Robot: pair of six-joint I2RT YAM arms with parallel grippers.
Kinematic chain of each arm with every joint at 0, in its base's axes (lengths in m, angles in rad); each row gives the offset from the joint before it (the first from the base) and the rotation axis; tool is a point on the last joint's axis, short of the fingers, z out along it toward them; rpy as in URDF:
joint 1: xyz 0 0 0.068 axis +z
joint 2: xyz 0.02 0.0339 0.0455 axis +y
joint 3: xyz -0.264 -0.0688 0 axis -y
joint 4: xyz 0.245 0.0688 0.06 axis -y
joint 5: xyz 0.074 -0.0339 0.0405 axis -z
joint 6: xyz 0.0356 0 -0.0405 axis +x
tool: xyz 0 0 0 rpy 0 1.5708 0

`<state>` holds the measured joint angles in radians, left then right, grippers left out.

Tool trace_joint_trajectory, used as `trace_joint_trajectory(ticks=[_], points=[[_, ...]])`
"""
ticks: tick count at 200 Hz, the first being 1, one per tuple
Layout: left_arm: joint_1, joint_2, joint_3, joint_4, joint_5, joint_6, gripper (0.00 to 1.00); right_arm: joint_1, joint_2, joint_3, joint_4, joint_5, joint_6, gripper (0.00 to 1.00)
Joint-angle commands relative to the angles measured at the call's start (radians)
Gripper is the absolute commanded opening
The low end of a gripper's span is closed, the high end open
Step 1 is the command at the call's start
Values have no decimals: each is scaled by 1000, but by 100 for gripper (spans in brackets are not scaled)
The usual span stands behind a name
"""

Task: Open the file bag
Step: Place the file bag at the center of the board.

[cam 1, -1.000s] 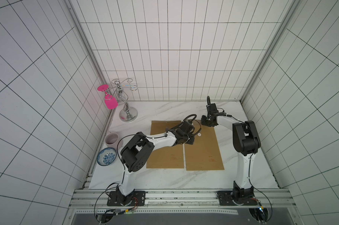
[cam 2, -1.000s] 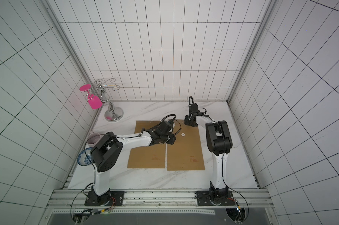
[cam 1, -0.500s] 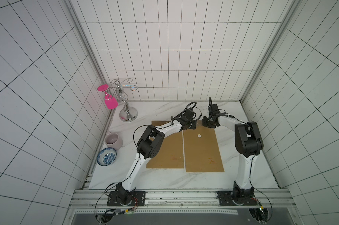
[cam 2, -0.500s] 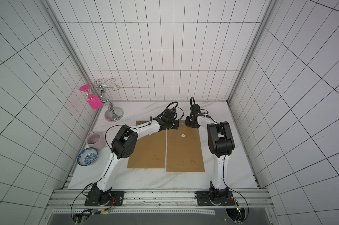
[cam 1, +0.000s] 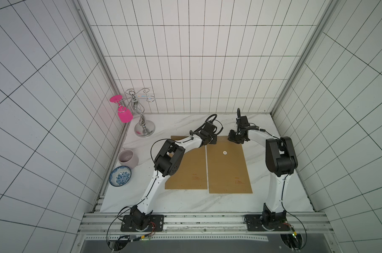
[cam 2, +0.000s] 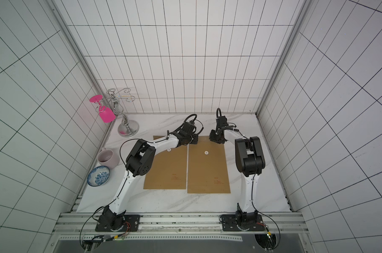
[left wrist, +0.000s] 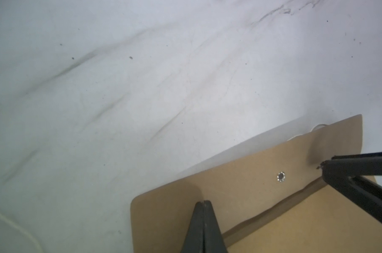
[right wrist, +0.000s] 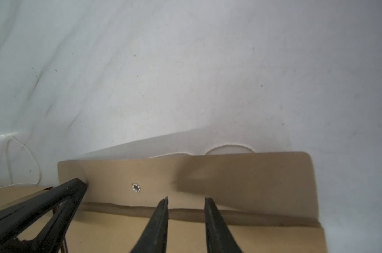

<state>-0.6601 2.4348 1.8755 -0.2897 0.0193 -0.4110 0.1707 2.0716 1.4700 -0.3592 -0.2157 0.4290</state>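
Observation:
The brown file bag point(cam 1: 227, 170) point(cam 2: 207, 170) lies flat on the marble table, its white closure disc point(cam 1: 224, 152) uncovered. Its flap point(right wrist: 240, 175) point(left wrist: 240, 186) is folded back toward the rear wall, and a metal eyelet point(right wrist: 136, 188) shows on it. My left gripper point(left wrist: 204, 201) point(cam 1: 212, 141) is shut, its tips resting on the flap near the corner beside the other bag, with nothing between them. My right gripper point(right wrist: 186, 199) point(cam 1: 234, 140) is open, its fingers point(right wrist: 163, 210) standing over the flap's fold line. A white string point(right wrist: 227, 146) curls behind the flap.
A second brown file bag point(cam 1: 192, 170) lies edge to edge on the left, partly under my left arm. At the left wall stand a lilac mug point(cam 1: 127, 157), a blue patterned bowl point(cam 1: 120, 178) and a silver rack point(cam 1: 141, 127) holding a pink glass point(cam 1: 124, 114).
My left gripper has moved back from the bags' middle seam to the flap at the rear and has shut. The left elbow has swung back and to the right. The right gripper stayed put and opened slightly.

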Motion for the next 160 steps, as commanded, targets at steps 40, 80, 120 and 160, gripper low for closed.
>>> trace_joint_trajectory(ticks=[40, 80, 120, 160], points=[[12, 17, -21, 28, 2, -8, 0, 34, 60, 119, 22, -177, 38, 39], [27, 22, -20, 23, 15, 20, 0, -16, 74, 81, 28, -150, 58, 37], [30, 30, -18, 14, 11, 39, 0, -100, 43, 27, 1, -116, 31, 36], [29, 46, 6, 14, 22, 36, 0, -153, 72, 44, -64, -117, 21, 32]])
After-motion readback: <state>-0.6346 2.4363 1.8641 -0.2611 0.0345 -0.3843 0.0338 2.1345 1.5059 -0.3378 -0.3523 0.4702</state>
